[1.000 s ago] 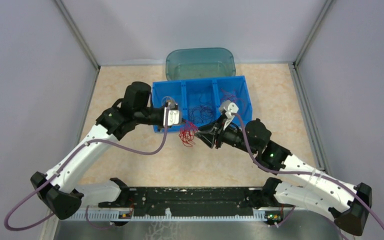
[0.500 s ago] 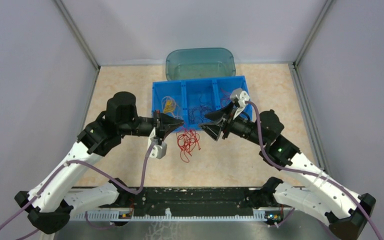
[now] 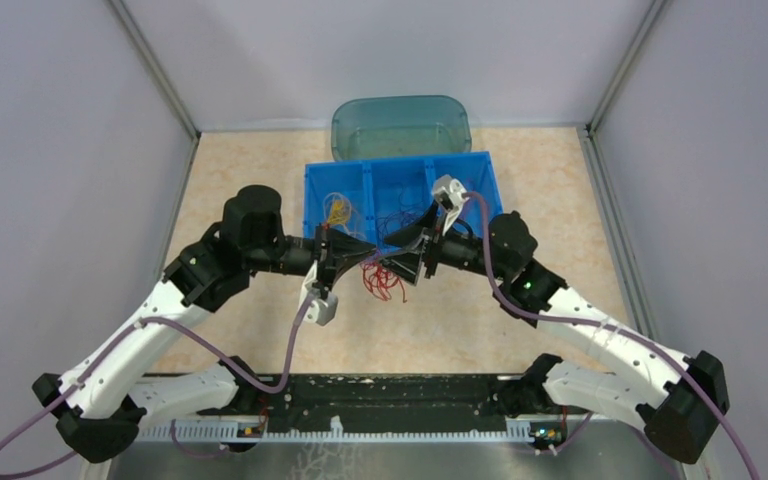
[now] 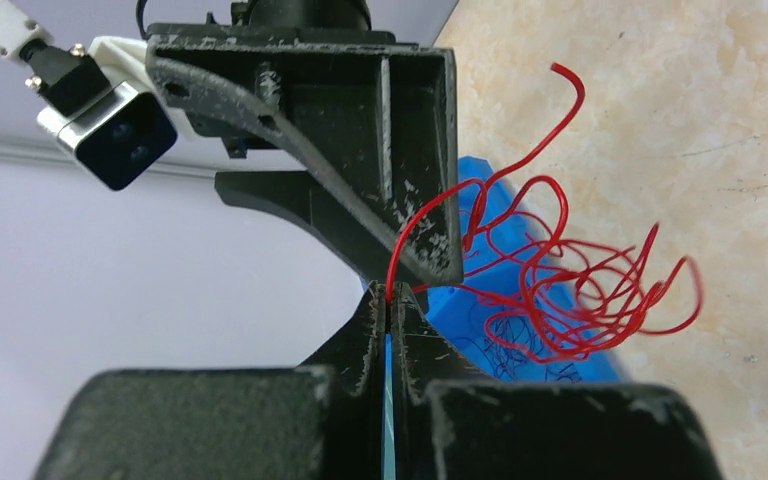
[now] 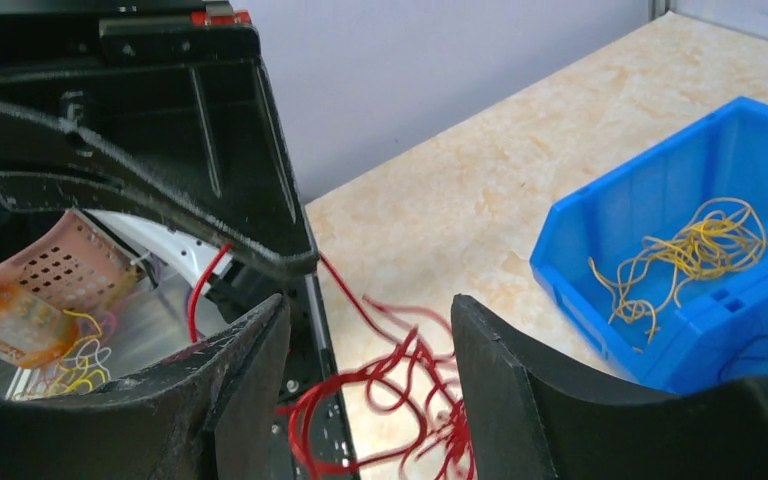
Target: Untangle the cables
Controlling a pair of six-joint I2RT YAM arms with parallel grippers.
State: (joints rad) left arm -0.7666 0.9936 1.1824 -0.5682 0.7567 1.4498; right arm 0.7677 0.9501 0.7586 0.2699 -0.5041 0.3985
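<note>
Bin (image 3: 400, 161), blue, sits just beyond both grippers. Left gripper (image 4: 388, 300) is pressed together, pinching one strand of the red cables (image 4: 560, 290); right gripper (image 5: 370, 310) is spread astride them. Closing on several loops at once could tighten the knot

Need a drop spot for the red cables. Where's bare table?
Free: table right of the blue bin; also the strip between the red cables and the black base rail. Crowded: in front of the bin, where left gripper and right gripper meet around the cables.
</note>
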